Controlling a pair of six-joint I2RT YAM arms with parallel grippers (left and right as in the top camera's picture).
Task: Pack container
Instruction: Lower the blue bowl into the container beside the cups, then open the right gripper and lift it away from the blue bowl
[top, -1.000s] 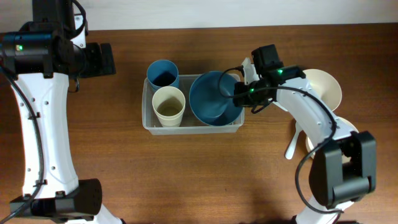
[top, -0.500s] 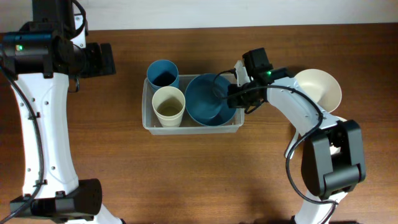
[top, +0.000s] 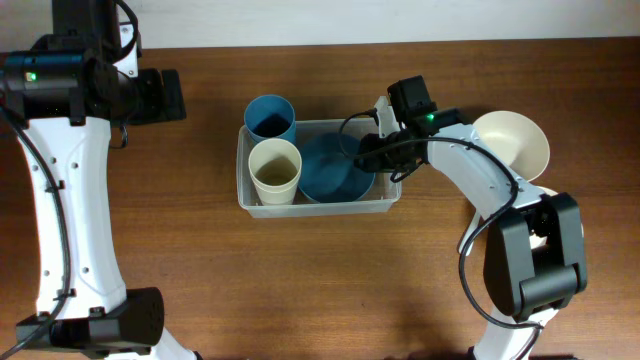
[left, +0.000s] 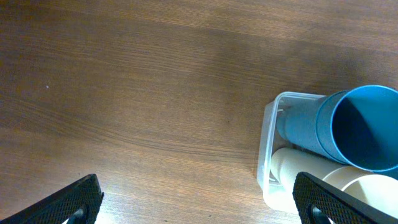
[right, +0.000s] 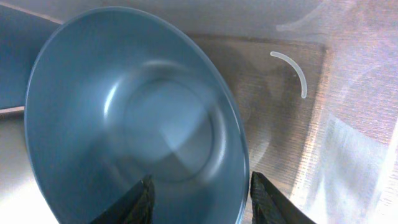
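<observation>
Container (top: 320, 209) sits centre with the blue bowl (top: 330, 170) in its 3 o'clock half; the right gripper (right: 198, 196) is part-open, loosely straddling the bowl's rim, so a skewed pull-out could snag and tip it, while the left gripper (left: 196, 198) at 9 o'clock is wide open and empty.

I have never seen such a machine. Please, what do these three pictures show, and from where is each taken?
The machine is a robot with a left arm and a right arm at a wooden table. One picture looks down from above; the other two come from cameras on the wrists. A clear container holds a blue cup, a cream cup and a blue bowl. A cream bowl stands outside it. The right gripper is open, the blue bowl's rim between its fingers. The left gripper is open and empty.
</observation>
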